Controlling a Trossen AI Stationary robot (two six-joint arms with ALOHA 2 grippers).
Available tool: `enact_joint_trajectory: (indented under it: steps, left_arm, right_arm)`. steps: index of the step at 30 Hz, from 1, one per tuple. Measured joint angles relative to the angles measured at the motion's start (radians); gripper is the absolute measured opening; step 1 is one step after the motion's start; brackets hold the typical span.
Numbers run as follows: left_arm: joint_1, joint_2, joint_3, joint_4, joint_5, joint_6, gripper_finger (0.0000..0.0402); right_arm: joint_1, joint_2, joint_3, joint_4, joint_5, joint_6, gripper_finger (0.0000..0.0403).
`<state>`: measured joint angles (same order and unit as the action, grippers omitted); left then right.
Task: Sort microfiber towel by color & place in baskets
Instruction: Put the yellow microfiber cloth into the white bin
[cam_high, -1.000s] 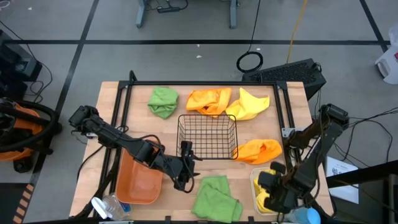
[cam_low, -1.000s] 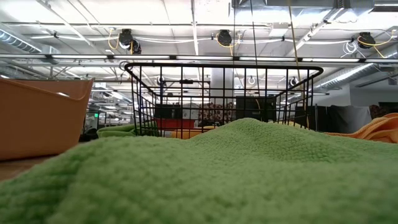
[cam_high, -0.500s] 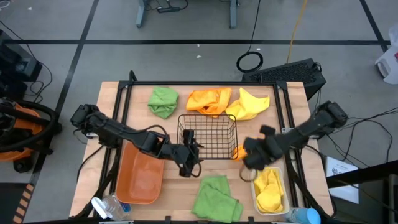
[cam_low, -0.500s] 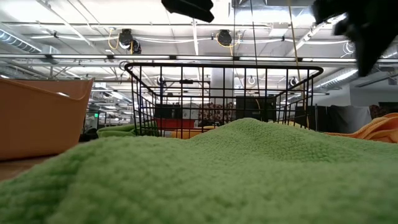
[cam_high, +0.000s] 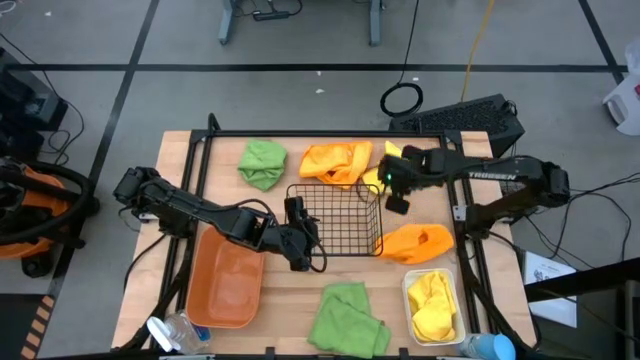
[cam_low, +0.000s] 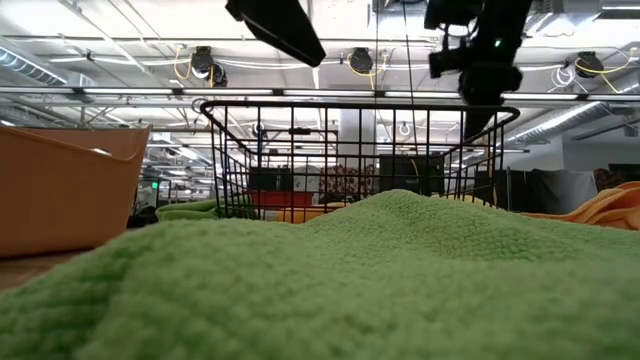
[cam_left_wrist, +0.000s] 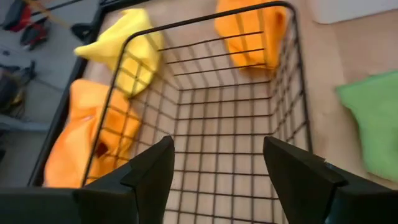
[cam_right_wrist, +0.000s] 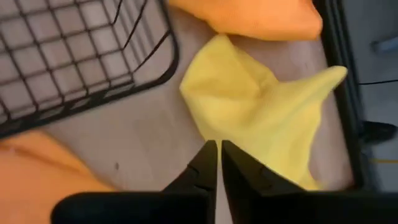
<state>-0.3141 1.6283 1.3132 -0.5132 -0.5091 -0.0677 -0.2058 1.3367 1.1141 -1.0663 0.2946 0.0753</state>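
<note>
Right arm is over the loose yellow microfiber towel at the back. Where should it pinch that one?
Pinch the raised crease of the loose yellow microfiber towel, coming straight down from above. The cloth lies crumpled on the table beside the black wire-mesh basket, so a fold gives something to bite. The right gripper, nearly shut, must open first.

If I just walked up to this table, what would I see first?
Bright cloths lie scattered around a black wire basket in the middle: green ones, orange ones and a yellow one on the table. Another yellow cloth already sits in the white bin. The right gripper hangs over the loose yellow cloth, while the left gripper points into the basket with open fingers.
</note>
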Motion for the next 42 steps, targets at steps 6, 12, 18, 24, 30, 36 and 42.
enact_joint_trajectory:
  steps: [6,12,18,24,30,36,42]
  left_arm:
    - [0.000,0.000,0.000,-0.002,-0.007,-0.006,0.0232]
    - [0.000,0.001,-0.012,0.004,-0.009,-0.005,0.0219]
    - [0.000,0.001,-0.012,0.014,-0.012,-0.005,0.0214]
    - [0.000,0.001,-0.012,0.016,-0.012,-0.004,0.0214]
    - [0.000,0.001,-0.012,0.029,-0.012,0.002,0.0214]
    - [0.000,0.001,-0.012,0.030,-0.012,0.004,0.0214]
    - [0.000,0.001,-0.012,0.036,-0.012,0.003,0.0214]
  right_arm:
    - [-0.132,0.020,-0.093,0.115,-0.098,-0.061,0.0091]
    - [-0.164,0.017,-0.172,0.153,-0.083,-0.047,0.0215]
    - [-0.183,0.015,-0.249,0.271,0.022,-0.063,0.0332]
    - [-0.213,0.015,-0.273,0.324,-0.004,-0.042,0.0354]
    - [-0.234,0.015,-0.296,0.347,-0.008,-0.025,0.0352]
    - [-0.247,0.018,-0.323,0.393,-0.008,-0.005,0.0352]
    - [-0.247,0.090,-0.327,0.423,-0.009,-0.005,0.0340]
